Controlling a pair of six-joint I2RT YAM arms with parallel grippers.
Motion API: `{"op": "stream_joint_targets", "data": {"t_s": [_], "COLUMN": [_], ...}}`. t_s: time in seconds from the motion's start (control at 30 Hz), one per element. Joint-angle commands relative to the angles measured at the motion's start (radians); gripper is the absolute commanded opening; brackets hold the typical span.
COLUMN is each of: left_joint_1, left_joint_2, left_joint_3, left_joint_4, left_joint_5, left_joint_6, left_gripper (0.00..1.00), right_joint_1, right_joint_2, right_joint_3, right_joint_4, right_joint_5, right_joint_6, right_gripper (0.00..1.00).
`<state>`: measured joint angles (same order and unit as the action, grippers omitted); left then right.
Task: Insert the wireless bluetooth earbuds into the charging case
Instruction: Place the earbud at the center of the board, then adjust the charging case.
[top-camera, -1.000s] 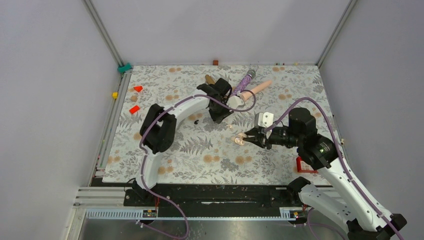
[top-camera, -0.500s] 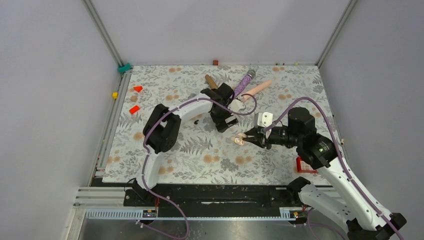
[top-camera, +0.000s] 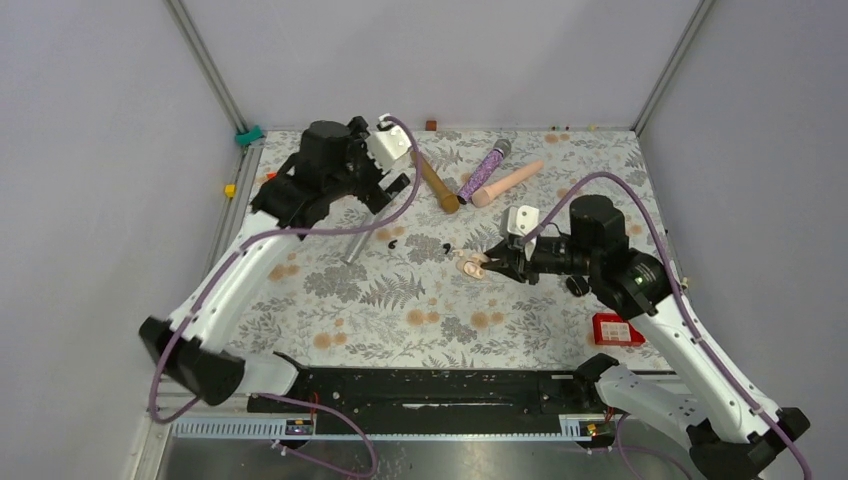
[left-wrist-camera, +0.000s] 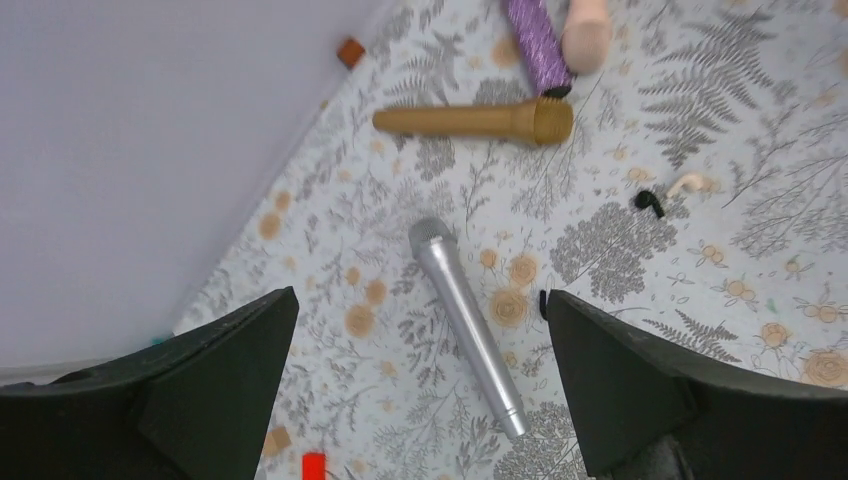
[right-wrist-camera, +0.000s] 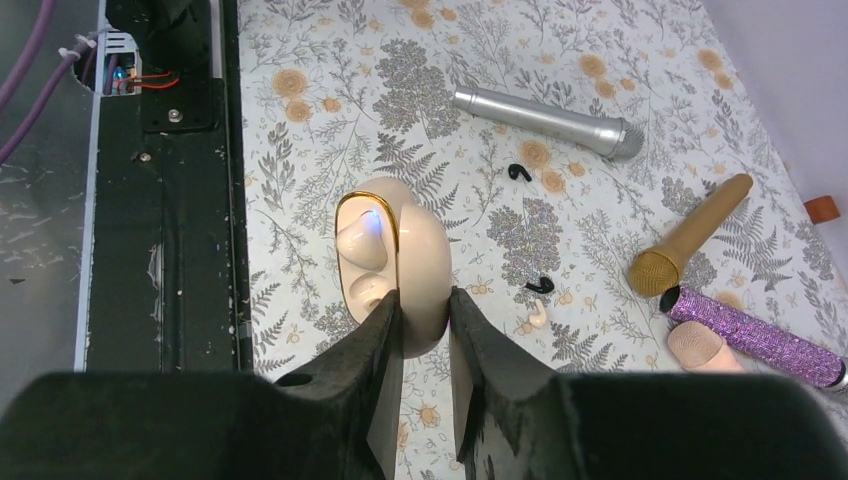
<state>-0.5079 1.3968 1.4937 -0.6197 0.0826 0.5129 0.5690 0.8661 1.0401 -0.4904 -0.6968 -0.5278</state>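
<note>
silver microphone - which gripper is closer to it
Left. The left gripper hangs open above the silver microphone; the right gripper sits farther off to its right, shut on the charging case.

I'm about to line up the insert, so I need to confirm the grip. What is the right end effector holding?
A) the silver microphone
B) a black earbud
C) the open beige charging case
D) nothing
C: in the right wrist view, the right end effector has its two fingers pressed against opposite sides of the open beige charging case.
</note>
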Motion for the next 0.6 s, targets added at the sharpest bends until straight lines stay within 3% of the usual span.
{"op": "stream_joint_targets", "data": {"t_s": [0.0, 0.2, 0.4, 0.57], "left_joint_1": [-0.022, -0.023, -0.023, -0.026], "left_joint_2": [-0.087, -0.074, -0.143, -0.166], "left_joint_3": [-0.099, -0.186, -0.293, -0.304], "left_joint_4": [0.050, 0.121, 0.111, 0.009], "left_joint_5": [0.096, 0.337, 0.756, 0.957], "left_joint_6": [0.056, -0.080, 0.096, 0.216], "left_gripper": [0.98, 0.99, 0.98, 0.99], "right_joint_1": [-0.006, -0.006, -0.006, -0.006], "right_joint_2": [0.067, 0.088, 0.077, 0.088], "right_joint_3": [0.075, 0.083, 0.067, 0.008], "right_joint_4": [-0.008, 0.053, 0.094, 0.187], "right_joint_5": [0.025, 0.013, -0.021, -0.066], "right_joint_6": [-0.036, -0.010, 0.009, 0.079], "right_gripper": [0.16, 0.15, 0.16, 0.16]}}
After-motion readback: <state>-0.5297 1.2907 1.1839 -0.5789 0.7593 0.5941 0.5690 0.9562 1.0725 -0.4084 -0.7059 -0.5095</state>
